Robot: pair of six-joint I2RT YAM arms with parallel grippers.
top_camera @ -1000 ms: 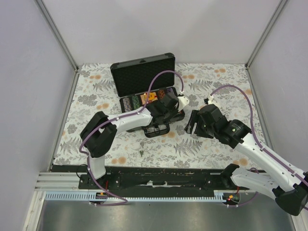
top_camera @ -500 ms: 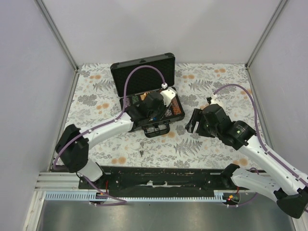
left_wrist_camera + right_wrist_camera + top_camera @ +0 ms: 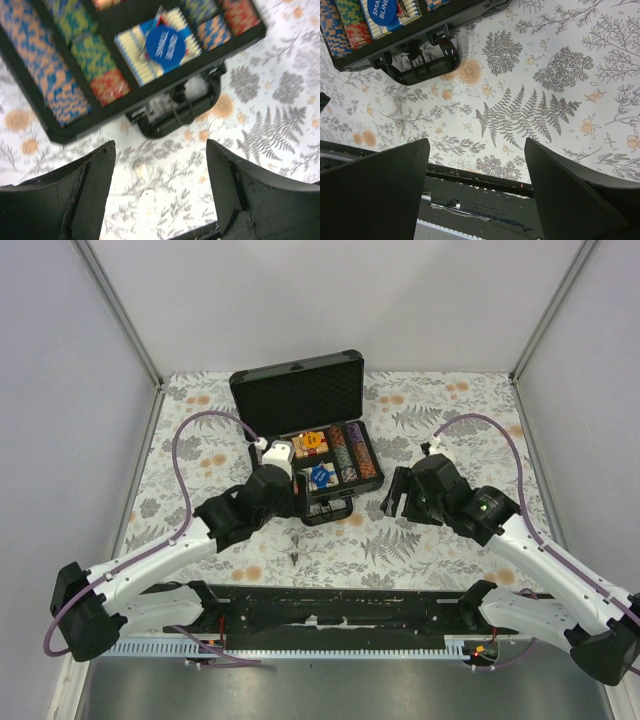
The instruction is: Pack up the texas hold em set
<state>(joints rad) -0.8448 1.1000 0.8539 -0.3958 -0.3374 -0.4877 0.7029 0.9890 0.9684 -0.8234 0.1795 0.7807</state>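
Sitting open on the bench (image 3: 440,420), the case (image 3: 125,102) holds chips (image 3: 346,452) and a blue button (image 3: 165,42), lid (image 3: 297,398) upright. Left tool (image 3: 160,145) and right tool (image 3: 476,142) hang wide, empty, nearby; closing looks left.

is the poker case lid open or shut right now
Open. The lid stands raised behind the tray, its foam lining showing, and the chip rows and blue button lie exposed.

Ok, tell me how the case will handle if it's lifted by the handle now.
Probably heavy for its size: chips fill its rows. The case stands open, so lifting by the handle would likely tip it and spill the contents. It looks rigid, so pushed it should slide, not flex.
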